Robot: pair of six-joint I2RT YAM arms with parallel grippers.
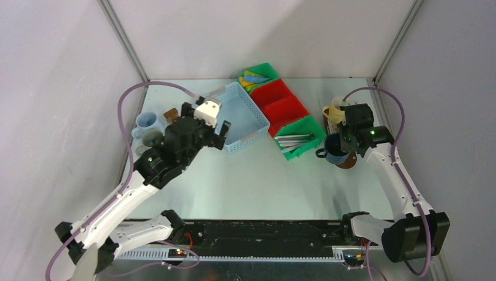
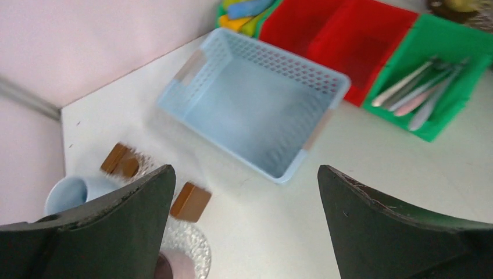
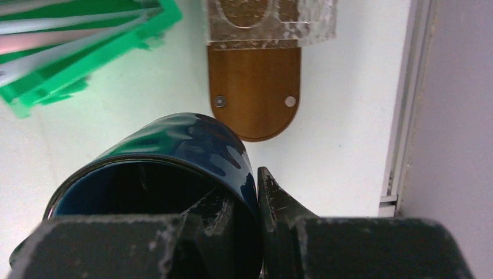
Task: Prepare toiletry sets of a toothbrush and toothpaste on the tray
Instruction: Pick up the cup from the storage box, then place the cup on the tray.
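Right gripper (image 3: 250, 195): clamped on the wall of the dark blue mug (image 3: 180, 145), one finger inside the rim, the other outside.
Dark blue mug: mouth towards the wrist camera, the near rounded end of the tray (image 3: 254, 87) in sight beyond it; it is held up clear of the tray.
Tray: dark brown board at the table's (image 1: 251, 181) right side, with a cream mug (image 1: 338, 108) at its far end.
Left gripper (image 2: 245, 170): jaws spread wide, nothing between them, above the table near a corner of the light blue basket (image 2: 290, 64).
Basket: beside a row of red and green bins.
Toothbrushes (image 2: 418, 93): lying together in the nearest green bin (image 2: 459, 35).
Tubes (image 1: 254, 78): in the farthest green bin.
Pale blue mug (image 2: 70, 195): left of the left gripper, near two small brown blocks (image 2: 190, 201).
Grey mug (image 1: 151, 139): just nearer than the pale blue one.
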